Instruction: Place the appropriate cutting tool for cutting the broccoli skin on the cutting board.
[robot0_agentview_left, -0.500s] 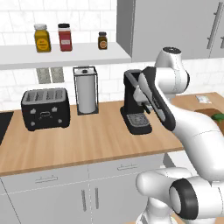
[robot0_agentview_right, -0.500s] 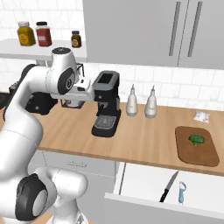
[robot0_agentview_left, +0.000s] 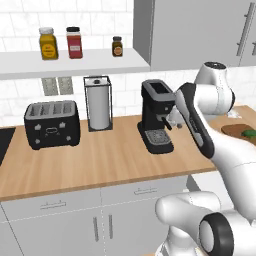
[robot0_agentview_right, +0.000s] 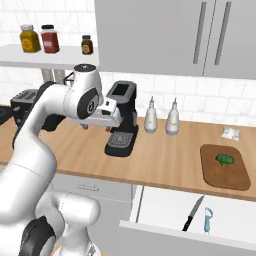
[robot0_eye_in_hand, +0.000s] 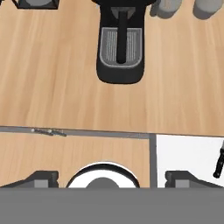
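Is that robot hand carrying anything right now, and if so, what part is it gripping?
Nothing is held. The gripper is open over the countertop, its fingertips wide apart with nothing between them.

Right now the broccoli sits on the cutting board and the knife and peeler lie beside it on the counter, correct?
Not quite. The broccoli is on the cutting board, but the right base view shows the knife and peeler in the open drawer.

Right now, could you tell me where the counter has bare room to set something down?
The widest bare stretch lies in front of the toaster and paper towel holder, left of the coffee machine. Another lies between the coffee machine and the cutting board. The board itself is bare around the broccoli. Behind, two bottles crowd the wall.
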